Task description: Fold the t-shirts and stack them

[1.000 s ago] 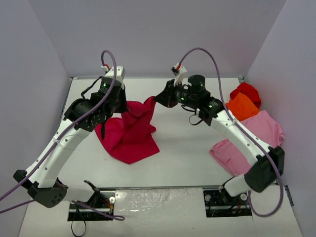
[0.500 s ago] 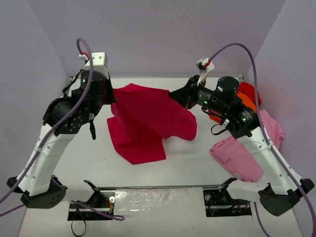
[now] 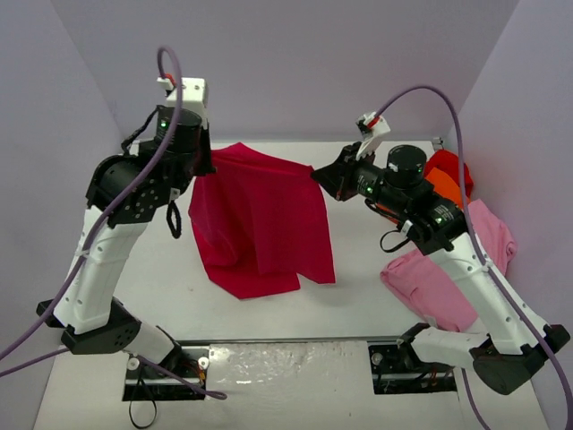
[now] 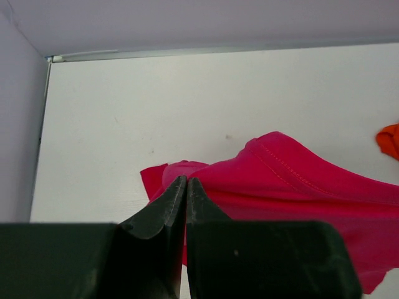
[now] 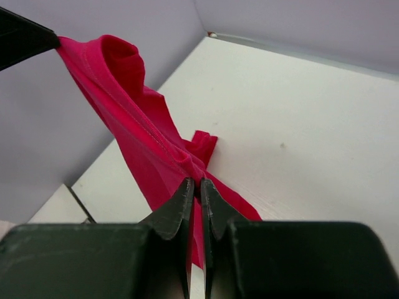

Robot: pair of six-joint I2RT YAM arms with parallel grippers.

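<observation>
Four shirts: one raspberry-red shirt (image 3: pixel 260 224) is held in the air, and three more lie at the right side of the table (image 3: pixel 358 269).
Raspberry-red shirt: its top edge is stretched between the two grippers over the far middle of the table. It hangs down as a sheet, and its lower part lies crumpled on the tabletop.
Left gripper (image 3: pixel 208 163): the jaws are pressed together on the shirt's left top corner. In the left wrist view the fingers (image 4: pixel 156 215) meet with red cloth coming out at their tips.
Right gripper (image 3: pixel 319 177): it is pinched tight on the shirt's right top corner. In its wrist view a seamed edge runs from its tips up to the other gripper's dark fingertip.
Pale pink shirt (image 3: pixel 470 246): it lies rumpled near the right edge, and the right arm crosses over it.
Orange shirt (image 3: pixel 453 190): it lies just beyond the pink one, partly hidden by the right arm.
Bright red shirt (image 3: pixel 452 164): it lies in the far right corner, touching the orange one.
Walls (image 3: pixel 313 63): they are pale and stand on three sides.
</observation>
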